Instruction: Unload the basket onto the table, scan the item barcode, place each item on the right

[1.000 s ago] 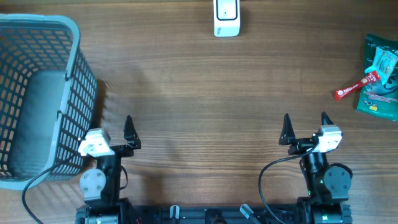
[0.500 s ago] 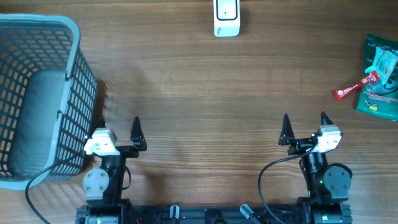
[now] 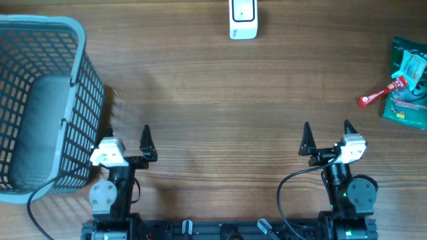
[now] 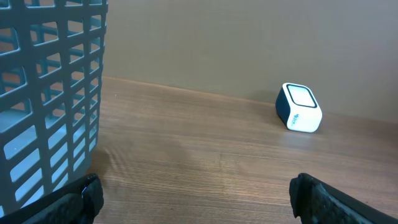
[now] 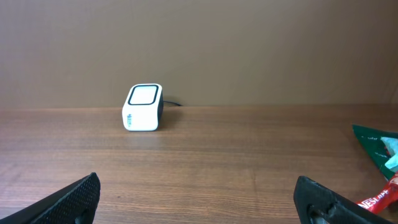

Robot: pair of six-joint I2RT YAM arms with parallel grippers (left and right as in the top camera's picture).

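Observation:
The white barcode scanner [image 3: 243,19] stands at the far edge of the table, in the middle; both wrist views show it [image 4: 299,107] [image 5: 143,107]. Two items lie at the far right: a green packet [image 3: 408,83] [image 5: 378,144] and a red stick sachet [image 3: 381,93] [image 5: 379,200] leaning on it. My left gripper [image 3: 127,139] [image 4: 199,198] is open and empty at the near edge, beside the basket. My right gripper [image 3: 327,132] [image 5: 199,199] is also open and empty at the near right, well short of the items.
A tall grey mesh basket [image 3: 90,113] fills the left side of the table, and its wall [image 4: 56,74] stands right next to my left finger. Bare wood lies between the grippers and the scanner.
The left arm shifted a little to the right, away from the basket, then stopped. The right arm and the items have not moved.

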